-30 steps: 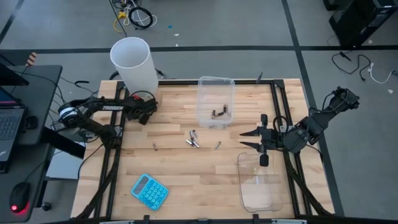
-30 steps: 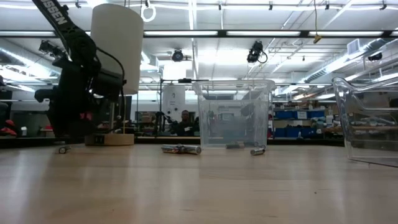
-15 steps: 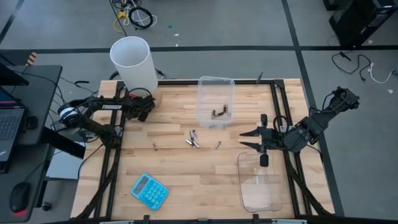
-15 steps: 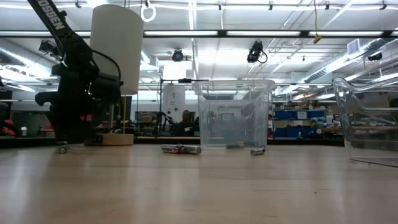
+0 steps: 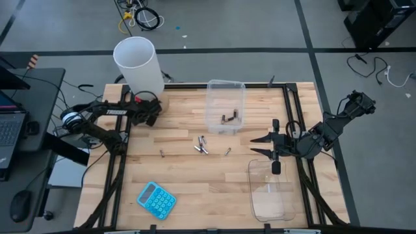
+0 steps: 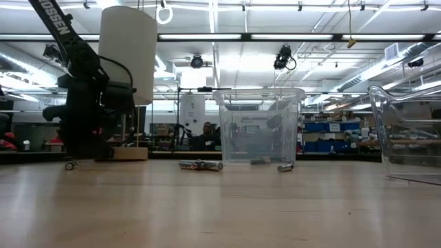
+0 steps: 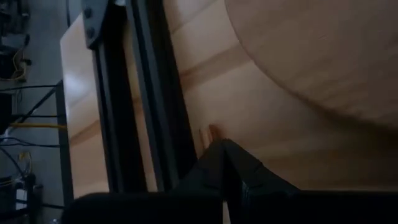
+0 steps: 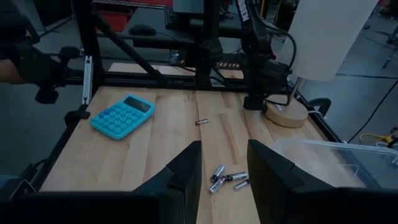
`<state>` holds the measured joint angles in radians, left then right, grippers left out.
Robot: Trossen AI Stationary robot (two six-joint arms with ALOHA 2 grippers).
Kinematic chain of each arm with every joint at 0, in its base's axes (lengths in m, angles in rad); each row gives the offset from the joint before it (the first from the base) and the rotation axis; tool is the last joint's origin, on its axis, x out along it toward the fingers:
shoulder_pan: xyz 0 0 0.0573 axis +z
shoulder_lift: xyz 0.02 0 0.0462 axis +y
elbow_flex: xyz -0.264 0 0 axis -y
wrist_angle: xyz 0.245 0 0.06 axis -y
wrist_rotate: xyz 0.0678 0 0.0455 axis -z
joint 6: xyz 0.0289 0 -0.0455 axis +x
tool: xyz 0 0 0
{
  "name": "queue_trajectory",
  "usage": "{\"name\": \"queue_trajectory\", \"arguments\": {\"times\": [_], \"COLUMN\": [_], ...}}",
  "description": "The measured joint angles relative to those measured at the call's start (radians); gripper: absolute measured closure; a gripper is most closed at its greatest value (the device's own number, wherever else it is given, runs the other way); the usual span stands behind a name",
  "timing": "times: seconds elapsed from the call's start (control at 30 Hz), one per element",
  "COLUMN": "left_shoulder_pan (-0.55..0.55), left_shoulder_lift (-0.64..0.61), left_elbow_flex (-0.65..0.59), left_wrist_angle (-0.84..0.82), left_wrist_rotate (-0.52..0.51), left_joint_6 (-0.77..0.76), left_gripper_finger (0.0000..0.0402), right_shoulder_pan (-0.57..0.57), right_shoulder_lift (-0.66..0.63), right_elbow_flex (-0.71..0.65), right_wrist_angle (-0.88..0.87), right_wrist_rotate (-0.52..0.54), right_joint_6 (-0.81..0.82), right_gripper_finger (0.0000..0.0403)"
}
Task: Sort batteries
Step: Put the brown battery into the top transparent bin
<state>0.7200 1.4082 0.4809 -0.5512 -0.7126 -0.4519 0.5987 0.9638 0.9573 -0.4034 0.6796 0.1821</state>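
Note:
Four batteries (image 5: 202, 145) lie together mid-table, also seen in the right wrist view (image 8: 225, 179). Single batteries lie to their left (image 5: 162, 153) and right (image 5: 227, 151). A few more lie in the clear tub (image 5: 225, 91) at the far middle. My left gripper (image 5: 153, 114) is shut and holds nothing. It is low at the far left, by the lamp's round wooden base (image 7: 323, 56). My right gripper (image 5: 259, 145) hangs open above the table's right side, pointing toward the batteries. My left gripper's shut fingertips (image 7: 219, 149) stand close over the table top, next to the lamp's wooden base (image 8: 283, 116). I cannot tell whether they touch the table or the base.
A tall white lamp shade (image 5: 136, 65) stands over the far left corner. A second clear tub (image 5: 272, 195) sits at the near right, under my right arm. A blue calculator (image 5: 156, 199) lies near the front left. Black frame rails (image 5: 117, 162) run along both sides.
My left gripper, still shut, has drawn back a little toward the table's far left corner and sunk slightly, ending closer to the lamp's base. The batteries lie where they were.

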Motion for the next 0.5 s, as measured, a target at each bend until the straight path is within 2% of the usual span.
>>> {"name": "queue_trajectory", "arguments": {"times": [0.27, 0.5], "left_shoulder_pan": [-0.004, -0.059], "left_shoulder_lift": [0.001, 0.001], "left_elbow_flex": [-0.021, -0.018], "left_wrist_angle": [-0.025, -0.048], "left_wrist_rotate": [0.015, 0.047], "left_joint_6": [-0.031, -0.053], "left_gripper_finger": [0.0402, 0.0402], "right_shoulder_pan": [0.0, 0.0], "right_shoulder_lift": [0.0, 0.0], "right_elbow_flex": [0.0, 0.0], "right_wrist_angle": [0.0, 0.007], "right_wrist_rotate": [0.0, 0.0], "right_joint_6": [-0.001, -0.002], "right_gripper_finger": [0.0288, 0.0288]}}
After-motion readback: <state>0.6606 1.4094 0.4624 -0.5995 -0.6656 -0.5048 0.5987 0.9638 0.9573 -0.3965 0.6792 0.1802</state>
